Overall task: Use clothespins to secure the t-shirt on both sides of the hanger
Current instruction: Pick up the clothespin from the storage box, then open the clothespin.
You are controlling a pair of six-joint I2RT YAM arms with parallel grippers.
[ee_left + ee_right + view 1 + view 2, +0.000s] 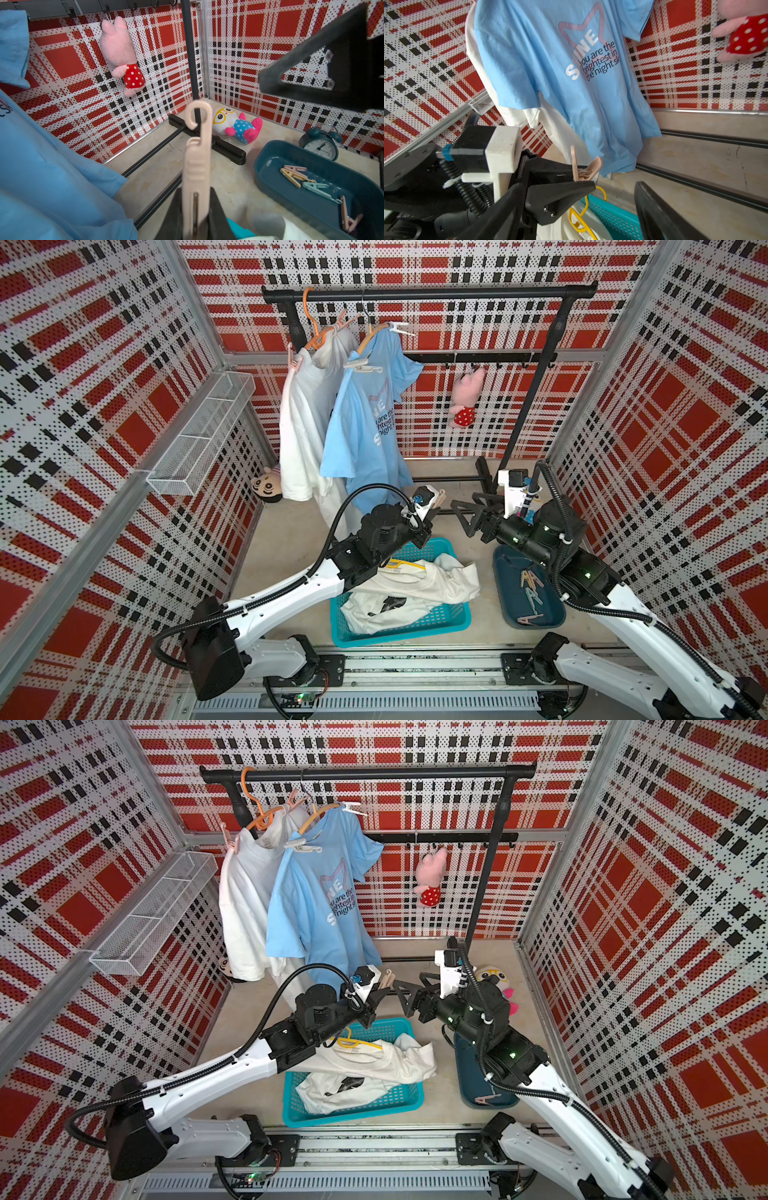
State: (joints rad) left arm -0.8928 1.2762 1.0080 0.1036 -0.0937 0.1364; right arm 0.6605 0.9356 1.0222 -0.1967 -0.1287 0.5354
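Observation:
A pale pink clothespin [196,166] stands upright between the fingers of my left gripper [196,199], which is shut on it high above the basket; it also shows in a top view [438,497]. My right gripper [459,516] faces it a short way off, open and empty, with its jaws wide apart [614,193]. Behind, a blue t-shirt [365,427] hangs on a hanger [370,337] with a white clothespin at each shoulder [361,364]. Several more clothespins [530,593] lie in the dark blue tray [509,610].
A white t-shirt [299,414] hangs on an orange hanger beside the blue one. The teal basket [415,630] holds a white shirt and a yellow hanger [405,566]. The black rack [428,292], its floor bars [226,147], plush toys [467,396] and an alarm clock [321,143] stand around.

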